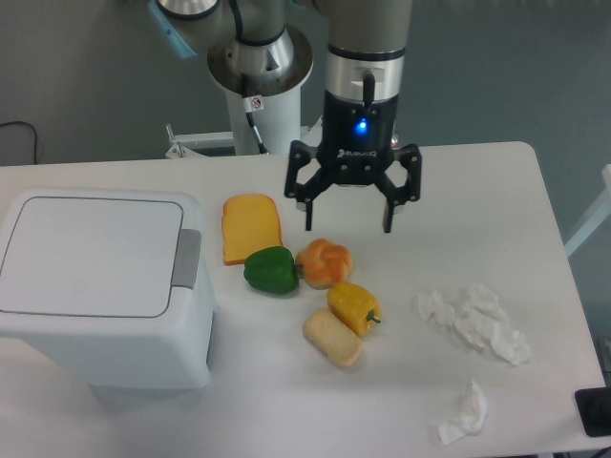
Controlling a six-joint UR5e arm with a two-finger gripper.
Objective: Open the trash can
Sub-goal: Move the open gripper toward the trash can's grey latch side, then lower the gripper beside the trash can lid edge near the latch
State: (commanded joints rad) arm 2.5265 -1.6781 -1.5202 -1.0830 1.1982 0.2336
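In the single fixed view, the gripper (348, 214) hangs in the upper middle of the frame, its two fingers spread apart and grasping nothing, pointed down over the white surface (477, 219). Just below it in the picture sit a bread roll (325, 261) and a green pepper (271, 270), with a slice of toast (251, 227) to their left, a yellow pepper (354, 307) and a pale bread piece (332, 338) lower down.

The trash can (100, 286) fills the left side of the frame, well apart from the gripper, lying to its left and lower in the picture. Its flat lid is down. The grey push tab (186, 258) sits at the lid's right edge, the side nearest the gripper, its long axis running from the top of the frame toward the bottom. My judgement is that the coming move turns on this: the gripper must travel leftward past the toast to reach the tab, and the tab faces it, so no reach across the lid looks needed.

Crumpled tissues (473, 320) lie at the lower right, away from that path.
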